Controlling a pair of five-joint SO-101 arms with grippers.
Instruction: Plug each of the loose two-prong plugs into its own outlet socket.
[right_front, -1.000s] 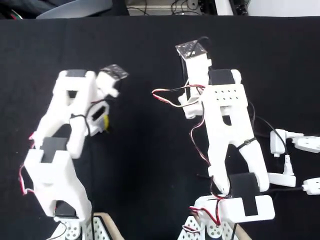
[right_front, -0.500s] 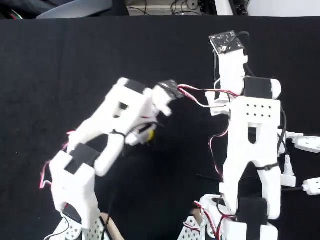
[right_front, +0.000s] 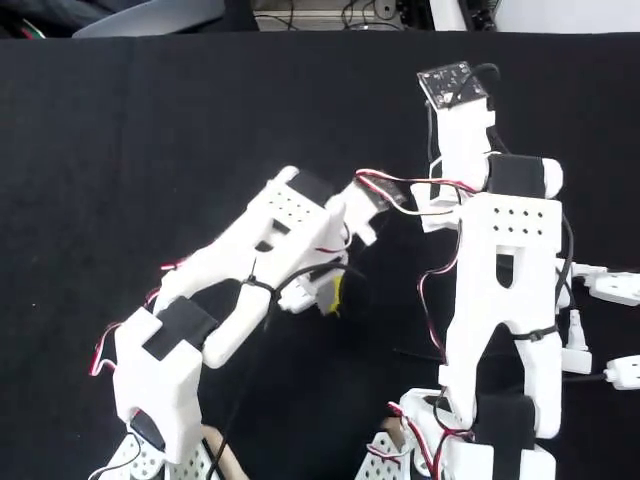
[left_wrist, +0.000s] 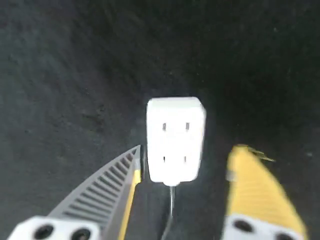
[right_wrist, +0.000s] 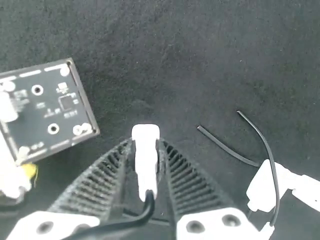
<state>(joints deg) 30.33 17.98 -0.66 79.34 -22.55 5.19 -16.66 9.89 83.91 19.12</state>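
Our right end effector is clamped on a white plug, cord trailing back; our left end effector stands wide open around the socket block, which lies ungripped on the bench near the middle. The risk we see — the wrists crowd together, the left arm's camera board just beside the plug, so a bump could knock the socket block askew and the plug would miss. White socket blocks with plugs already in them lie by the right edge; roomier bench stretches far and left.
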